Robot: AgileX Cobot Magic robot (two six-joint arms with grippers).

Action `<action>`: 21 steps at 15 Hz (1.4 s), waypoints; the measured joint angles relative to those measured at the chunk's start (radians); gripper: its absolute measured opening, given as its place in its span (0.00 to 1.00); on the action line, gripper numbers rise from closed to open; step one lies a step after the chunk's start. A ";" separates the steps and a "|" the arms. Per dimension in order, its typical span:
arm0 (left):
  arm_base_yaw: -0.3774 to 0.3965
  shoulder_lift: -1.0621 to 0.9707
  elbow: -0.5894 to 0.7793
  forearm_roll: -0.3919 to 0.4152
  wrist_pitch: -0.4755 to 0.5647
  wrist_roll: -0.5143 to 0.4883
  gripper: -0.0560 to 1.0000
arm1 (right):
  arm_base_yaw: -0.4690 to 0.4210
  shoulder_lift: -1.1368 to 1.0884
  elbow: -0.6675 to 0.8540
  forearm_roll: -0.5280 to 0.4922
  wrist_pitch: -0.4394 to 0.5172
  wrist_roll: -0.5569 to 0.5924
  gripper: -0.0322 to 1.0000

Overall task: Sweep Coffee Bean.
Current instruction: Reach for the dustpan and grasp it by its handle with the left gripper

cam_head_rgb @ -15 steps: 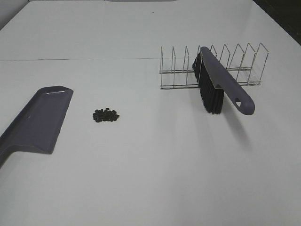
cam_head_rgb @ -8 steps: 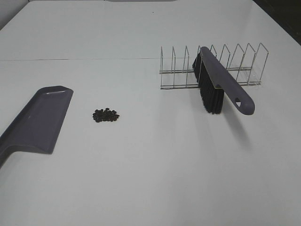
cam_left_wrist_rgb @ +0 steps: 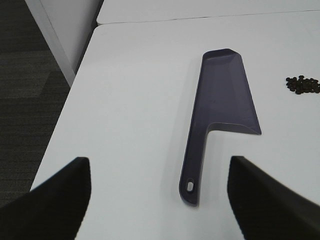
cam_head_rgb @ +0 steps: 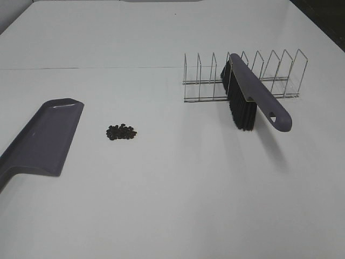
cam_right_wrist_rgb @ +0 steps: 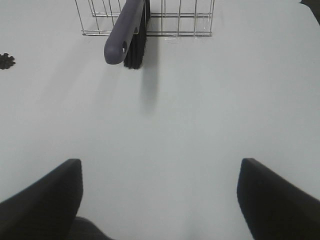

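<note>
The coffee bean (cam_head_rgb: pixel 121 131) pile is a small dark cluster on the white table, left of centre, also seen in the left wrist view as coffee bean (cam_left_wrist_rgb: pixel 302 85) and at the right wrist view's edge as coffee bean (cam_right_wrist_rgb: pixel 6 61). A purple-grey dustpan (cam_head_rgb: pixel 40 137) lies flat to the pile's left. A brush (cam_head_rgb: pixel 253 97) with black bristles leans in a wire rack (cam_head_rgb: pixel 269 75) at the right. My left gripper (cam_left_wrist_rgb: pixel 160 200) is open, hovering short of the dustpan (cam_left_wrist_rgb: pixel 225 95) handle end. My right gripper (cam_right_wrist_rgb: pixel 160 200) is open, well back from the brush (cam_right_wrist_rgb: pixel 127 30). Neither gripper shows in the exterior view.
The table's left edge (cam_left_wrist_rgb: pixel 75 100) drops to a dark floor beside the dustpan. The wire rack (cam_right_wrist_rgb: pixel 150 20) has several upright dividers, and the brush handle sticks out of it toward the front. A seam crosses the table behind the beans.
</note>
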 joint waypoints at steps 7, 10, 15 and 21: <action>0.000 0.000 0.000 -0.001 0.000 0.000 0.80 | 0.000 0.000 0.000 0.000 0.000 0.000 0.72; 0.000 0.061 -0.003 -0.007 -0.003 0.023 0.80 | 0.000 0.000 0.000 0.000 0.000 0.000 0.72; 0.000 0.374 -0.021 -0.020 -0.065 0.077 0.80 | 0.000 0.000 0.000 0.000 0.000 0.000 0.72; 0.000 0.764 -0.096 -0.098 -0.146 0.094 0.80 | 0.000 0.000 0.000 0.000 0.000 0.000 0.72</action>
